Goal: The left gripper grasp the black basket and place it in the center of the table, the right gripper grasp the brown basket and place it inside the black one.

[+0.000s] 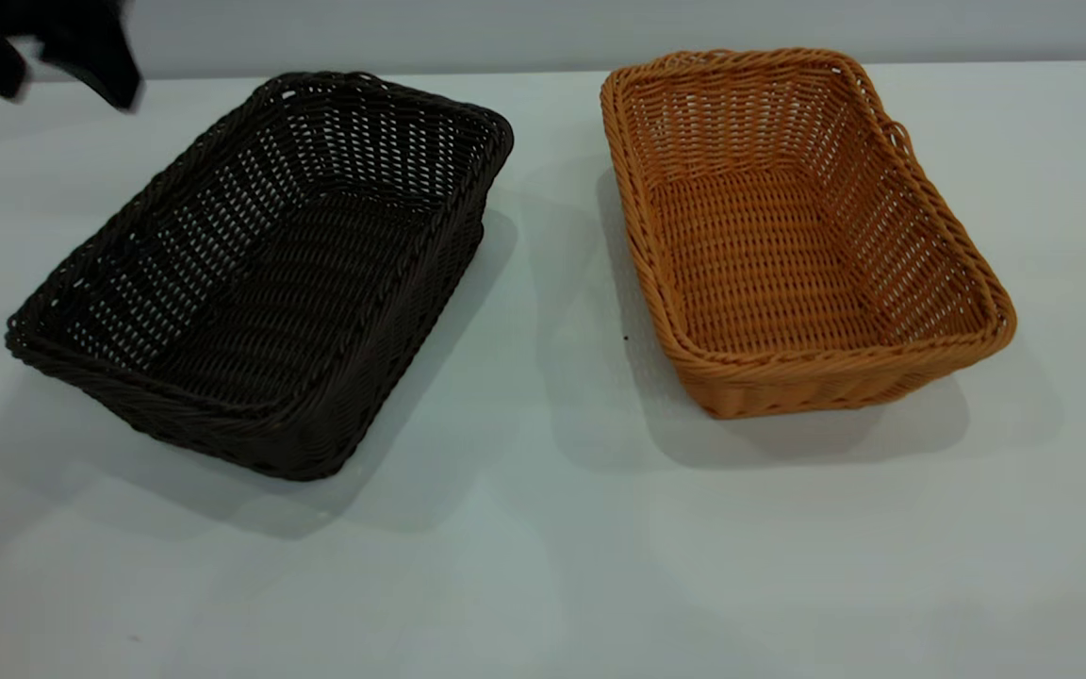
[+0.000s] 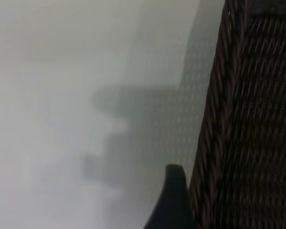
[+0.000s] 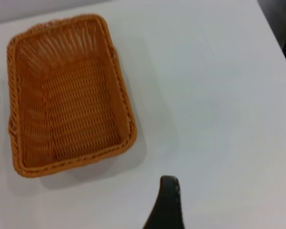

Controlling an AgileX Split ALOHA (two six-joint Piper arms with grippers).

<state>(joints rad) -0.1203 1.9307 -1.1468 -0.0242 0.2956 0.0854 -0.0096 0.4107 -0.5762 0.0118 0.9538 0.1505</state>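
1. Left gripper (image 1: 43,52) hangs at the far left corner of the exterior view, above the table (image 1: 543,566), dark and blurred. It is open. It holds nothing.
2. Its wrist view shows one dark fingertip (image 2: 174,200) just beside the outer wall of the black basket (image 2: 252,124), close to the braided rim. There is no contact between them.
3. Black basket (image 1: 260,273) sits on the table's left half, its long axis turned at an angle, one short end toward the far middle of the table and the other toward the near left. It stands upright, open side up, and its shadow falls on the table beside it.
4. Right gripper is outside the exterior view. Its wrist view shows only one dark fingertip (image 3: 168,202) over bare table (image 3: 219,95), so whether it is open or closed cannot be told. It grips nothing.
5. Brown basket (image 3: 69,95) lies well apart from that fingertip in the right wrist view, with white tabletop between them.
6. In the exterior view the brown basket (image 1: 798,236) stands upright on the right half of the table, open side up, its long axis running roughly from far to near.
7. Both baskets rest side by side with a strip of bare table between them, not touching.
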